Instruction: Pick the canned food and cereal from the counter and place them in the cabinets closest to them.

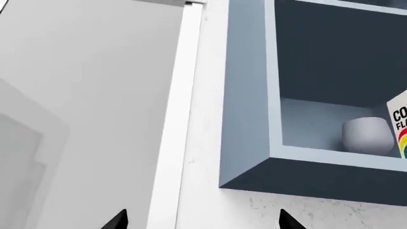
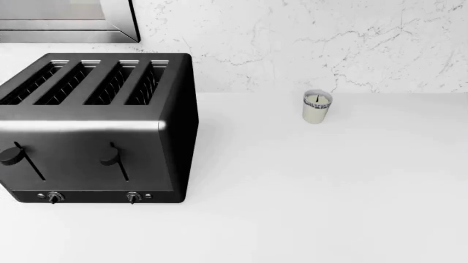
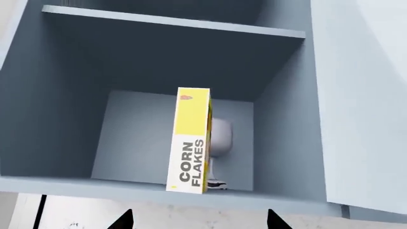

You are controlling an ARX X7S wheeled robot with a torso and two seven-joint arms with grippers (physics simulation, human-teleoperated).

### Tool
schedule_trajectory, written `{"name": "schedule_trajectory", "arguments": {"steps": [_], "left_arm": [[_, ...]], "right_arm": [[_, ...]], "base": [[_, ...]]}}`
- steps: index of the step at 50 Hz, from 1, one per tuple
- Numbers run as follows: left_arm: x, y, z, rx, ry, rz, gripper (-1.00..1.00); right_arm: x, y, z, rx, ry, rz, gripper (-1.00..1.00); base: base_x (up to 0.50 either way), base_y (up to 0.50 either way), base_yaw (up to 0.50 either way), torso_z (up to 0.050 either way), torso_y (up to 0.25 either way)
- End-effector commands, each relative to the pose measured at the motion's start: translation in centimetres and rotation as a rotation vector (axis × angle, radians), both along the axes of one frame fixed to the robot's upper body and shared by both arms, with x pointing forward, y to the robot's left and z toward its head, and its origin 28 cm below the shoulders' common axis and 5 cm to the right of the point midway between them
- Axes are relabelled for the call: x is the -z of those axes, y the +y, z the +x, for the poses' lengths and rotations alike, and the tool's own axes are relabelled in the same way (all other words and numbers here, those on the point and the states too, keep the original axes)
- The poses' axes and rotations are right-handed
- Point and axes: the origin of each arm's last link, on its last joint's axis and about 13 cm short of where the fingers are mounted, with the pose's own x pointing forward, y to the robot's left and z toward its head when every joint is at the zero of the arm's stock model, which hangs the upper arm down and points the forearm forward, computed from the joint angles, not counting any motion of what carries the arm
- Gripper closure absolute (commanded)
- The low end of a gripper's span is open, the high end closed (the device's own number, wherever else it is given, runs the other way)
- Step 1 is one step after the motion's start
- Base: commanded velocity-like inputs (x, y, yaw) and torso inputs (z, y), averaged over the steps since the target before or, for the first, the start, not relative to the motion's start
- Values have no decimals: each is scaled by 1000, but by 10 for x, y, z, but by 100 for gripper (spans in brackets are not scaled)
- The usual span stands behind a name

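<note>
Right wrist view is showing the cereal (image 3: 190, 140) standing in the cabinet (image 3: 64, 114), both grippers released, canned food nowhere showing.

Ahead of my right gripper, the yellow cardboard cereal box (image 3: 190, 143) looks smooth inside a matt blue-grey painted cabinet (image 3: 57, 109). Below me, the black toaster (image 2: 95, 126) has a satin metal sheen.

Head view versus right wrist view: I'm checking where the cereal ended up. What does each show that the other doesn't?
Only the head view shows the counter, a black toaster and a small cream candle. Only the right wrist view shows the cereal standing upright inside the open cabinet, with a pale rounded object behind it. Both show only marbled white wall; no object appears in both.
</note>
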Motion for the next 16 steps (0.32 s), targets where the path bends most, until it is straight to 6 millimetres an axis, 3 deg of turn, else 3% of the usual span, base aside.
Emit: {"name": "schedule_trajectory", "arguments": {"steps": [1, 16], "left_arm": [[-5, 3, -11, -2, -35, -16, -100], [-9, 9, -23, -12, -73, -43, -100]], "right_arm": [[6, -7, -10, 3, -34, 13, -100], [12, -16, -23, -2, -82, 30, -100]], "base": [[0, 0, 0, 0, 0], [0, 0, 0, 0, 0]]}}
